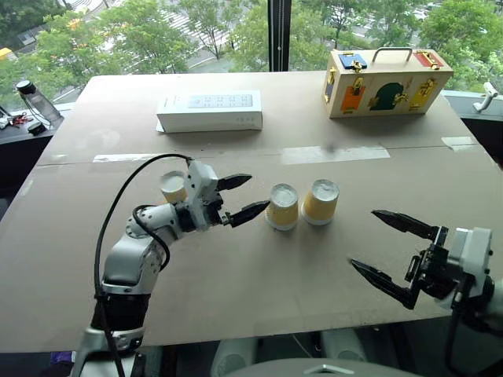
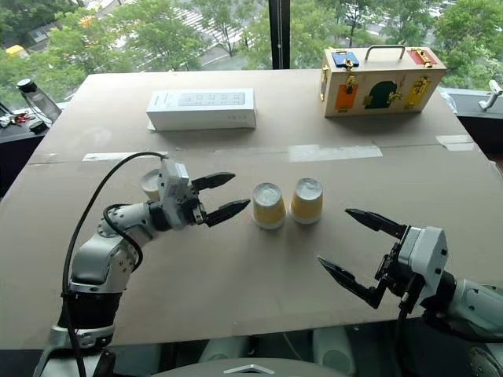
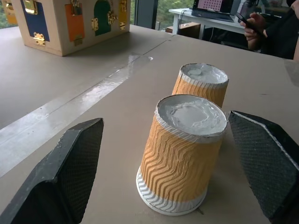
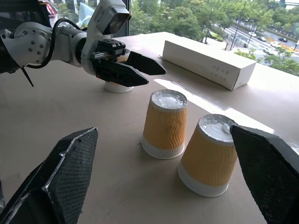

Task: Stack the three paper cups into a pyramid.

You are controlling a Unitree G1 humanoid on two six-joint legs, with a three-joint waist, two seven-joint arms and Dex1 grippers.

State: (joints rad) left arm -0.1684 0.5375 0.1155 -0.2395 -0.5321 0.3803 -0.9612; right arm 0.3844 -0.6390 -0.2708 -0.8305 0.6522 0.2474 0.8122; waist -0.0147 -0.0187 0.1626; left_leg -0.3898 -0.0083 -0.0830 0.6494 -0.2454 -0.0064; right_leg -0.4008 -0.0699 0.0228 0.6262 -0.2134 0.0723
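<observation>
Two paper cups stand upside down, side by side and almost touching, at the table's middle: the left one [image 1: 283, 206] and the right one [image 1: 321, 201]. A third cup [image 1: 173, 187] stands further left, partly hidden behind my left wrist. My left gripper [image 1: 253, 196] is open and empty. It points level at the left cup, with its fingertips just short of that cup. In the left wrist view the same cup [image 3: 180, 158] stands between the spread fingers. My right gripper [image 1: 363, 238] is open wide and empty. It sits nearer the front edge, to the right of the pair.
A white rectangular box [image 1: 211, 111] lies at the back left of the brown table [image 1: 259, 290]. A wooden box with latches and a handle [image 1: 385, 82] stands at the back right. A bottle [image 1: 35, 100] stands beyond the table's left side. A person's hands holding a phone [image 3: 254, 23] are beyond the table.
</observation>
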